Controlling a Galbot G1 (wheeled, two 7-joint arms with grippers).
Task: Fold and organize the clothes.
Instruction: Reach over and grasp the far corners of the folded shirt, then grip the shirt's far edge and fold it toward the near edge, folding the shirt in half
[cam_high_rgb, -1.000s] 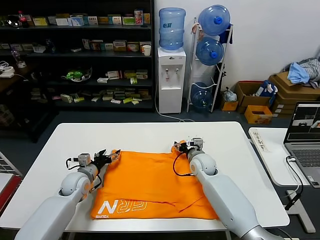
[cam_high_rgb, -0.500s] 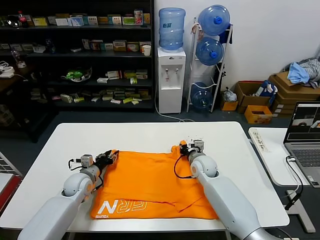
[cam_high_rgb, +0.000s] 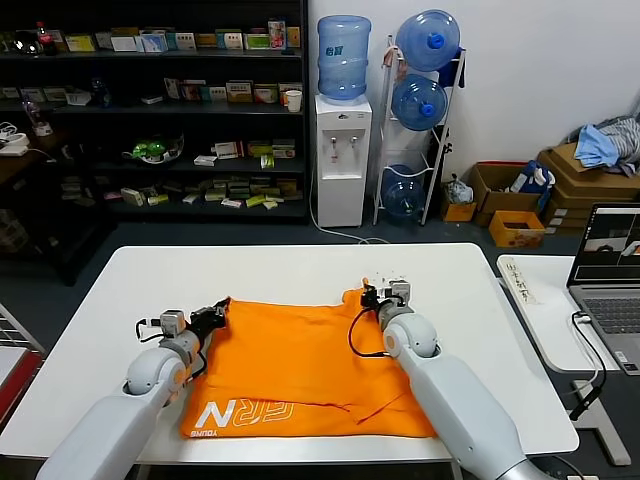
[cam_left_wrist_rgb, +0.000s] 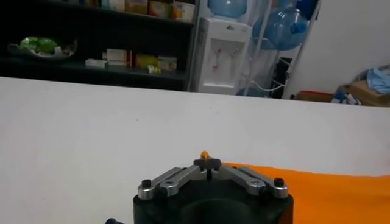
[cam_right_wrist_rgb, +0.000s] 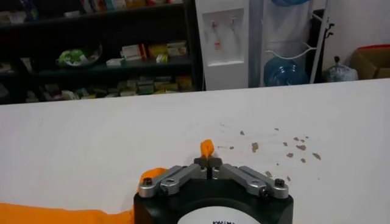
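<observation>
On the white worktop (cam_high_rgb: 300, 265), both tools pinch the far corners of the orange T-shirt (cam_high_rgb: 300, 365).
Left tool (cam_high_rgb: 213, 315) and right tool (cam_high_rgb: 372, 293) each clamp a tuft of thin, limp fabric; lift evenly, draw the edge towards the white lettering, keep tension so nothing bunches.
</observation>
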